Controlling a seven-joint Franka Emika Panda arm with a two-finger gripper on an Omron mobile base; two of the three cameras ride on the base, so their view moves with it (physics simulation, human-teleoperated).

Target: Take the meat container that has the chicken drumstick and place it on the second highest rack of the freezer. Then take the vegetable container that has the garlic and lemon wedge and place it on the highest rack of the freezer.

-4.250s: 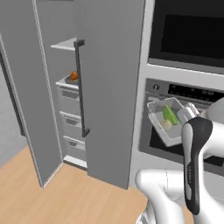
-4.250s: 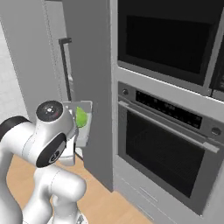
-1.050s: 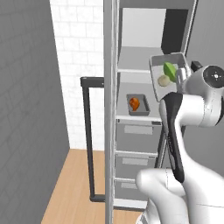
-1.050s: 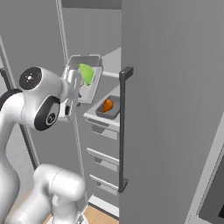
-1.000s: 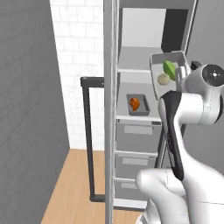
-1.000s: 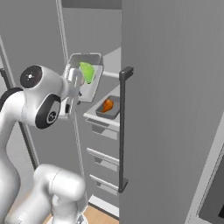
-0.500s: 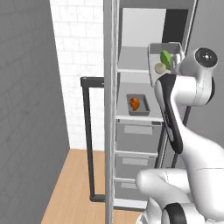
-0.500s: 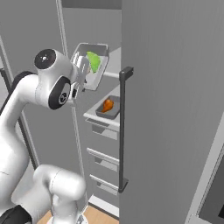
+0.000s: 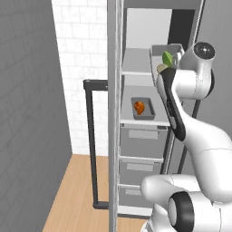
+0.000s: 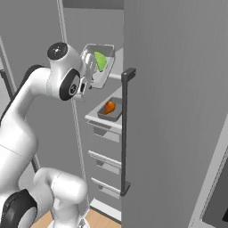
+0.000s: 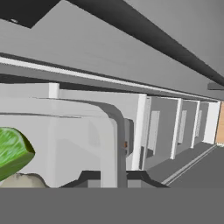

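Observation:
My gripper (image 10: 87,67) is shut on the rim of the vegetable container (image 10: 99,62), holding it tilted in the air in front of the highest rack (image 9: 136,68) of the freezer (image 9: 149,27). The green lemon wedge (image 9: 167,57) and the pale garlic (image 9: 161,68) lie inside it. In the hand view the lemon wedge (image 11: 13,151) and the garlic (image 11: 22,180) sit at lower left, with the container's wall (image 11: 87,131) running between my fingertips. The meat container (image 9: 142,108) with the chicken drumstick (image 9: 139,107) rests on the second highest rack (image 9: 129,117).
The freezer door (image 10: 178,111) stands open, its long dark handle (image 10: 124,129) close to the right of my arm. In the left base view the door (image 9: 115,136) shows edge-on with its handle (image 9: 90,145). Grey drawers (image 9: 140,142) stack below the racks.
My arm has lifted the vegetable container higher and carried it in toward the freezer's top shelf. The meat container has stayed on its rack.

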